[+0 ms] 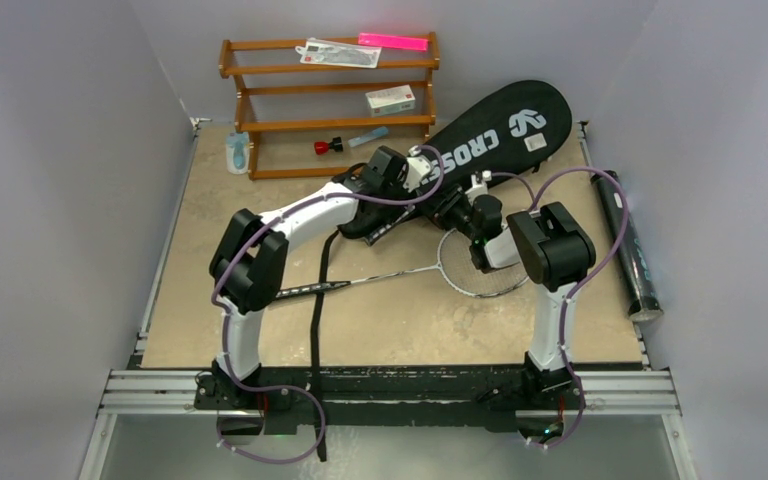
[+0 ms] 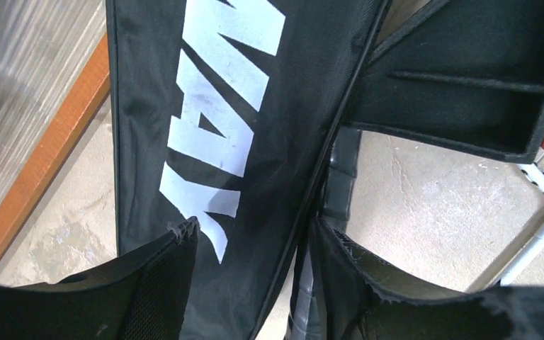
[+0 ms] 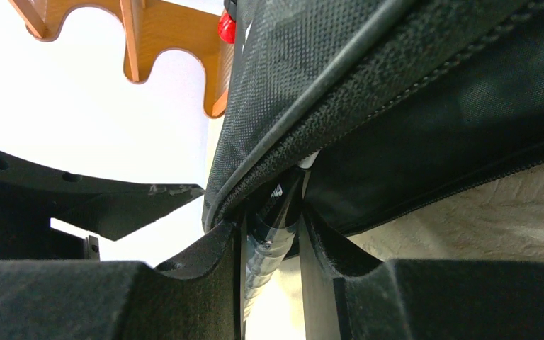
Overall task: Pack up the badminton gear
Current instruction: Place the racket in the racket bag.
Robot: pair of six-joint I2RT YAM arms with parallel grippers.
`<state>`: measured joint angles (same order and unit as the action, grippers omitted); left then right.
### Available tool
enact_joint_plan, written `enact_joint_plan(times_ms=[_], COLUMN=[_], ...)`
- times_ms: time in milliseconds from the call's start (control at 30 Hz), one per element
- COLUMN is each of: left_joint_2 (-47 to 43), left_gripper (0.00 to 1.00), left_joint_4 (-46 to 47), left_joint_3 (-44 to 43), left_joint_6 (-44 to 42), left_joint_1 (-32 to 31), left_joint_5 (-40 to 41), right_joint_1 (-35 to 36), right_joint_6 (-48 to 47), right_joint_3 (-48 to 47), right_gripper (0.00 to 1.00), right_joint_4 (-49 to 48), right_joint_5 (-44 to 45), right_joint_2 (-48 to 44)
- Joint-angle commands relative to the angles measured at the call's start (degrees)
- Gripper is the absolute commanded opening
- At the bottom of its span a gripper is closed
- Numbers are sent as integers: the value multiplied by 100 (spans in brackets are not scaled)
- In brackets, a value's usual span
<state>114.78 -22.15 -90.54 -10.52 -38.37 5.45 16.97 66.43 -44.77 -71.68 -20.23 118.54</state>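
The long black bag point(image 1: 505, 135) lettered CROSSWAY lies slanted at the back of the table. My left gripper point(image 2: 253, 230) is open above its lettered side point(image 2: 219, 127), holding nothing. My right gripper point(image 3: 270, 227) is shut on a racket's black, plastic-wrapped handle point(image 3: 269, 248), which runs into the bag's zip opening point(image 3: 340, 113). That handle point(image 2: 338, 184) also shows beside the bag's edge in the left wrist view. Another silver-framed racket point(image 1: 410, 272) lies flat in the middle of the table. The dark tube point(image 1: 630, 245) lies along the right edge.
A brown wooden rack point(image 1: 330, 100) stands at the back, bearing a small white box point(image 1: 390, 100) and a pink strip point(image 1: 393, 41). The bag's black strap point(image 1: 317, 300) trails toward the near edge. A pale blue item point(image 1: 237, 152) lies left of the rack.
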Motion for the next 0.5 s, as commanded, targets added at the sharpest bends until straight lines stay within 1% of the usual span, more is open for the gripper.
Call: enact_joint_plan(times_ms=[0,233,267,300,367,400,467], left_joint_2=[153,601,618,615,587,563,496], left_gripper=[54,46,39,30,8,2,0], left_joint_4=[-12,-164,-177,-216,-325,-380,-501], left_joint_3=[-369,-655,-684,-710,-778,-808,-875], left_joint_6=[111,113,100,91,109,123,160], left_joint_1=[109,187,189,186,183,189,174], left_joint_5=[-223,61,81,83,105,103,-27], right_joint_1=[28,34,27,26,28,31,30], right_joint_6=[-265,-229,-226,-235,-236,-235,-241], right_joint_3=[-290,-339,-343,-341,-339,-339,-354], right_gripper=[0,0,0,0,0,0,0], right_joint_4=[-611,-515,-492,-483,-432,-386,-226], right_joint_5=[-64,-78,-78,-69,-67,-61,-48], right_joint_2=[-170,-120,-121,-121,-137,-152,-187])
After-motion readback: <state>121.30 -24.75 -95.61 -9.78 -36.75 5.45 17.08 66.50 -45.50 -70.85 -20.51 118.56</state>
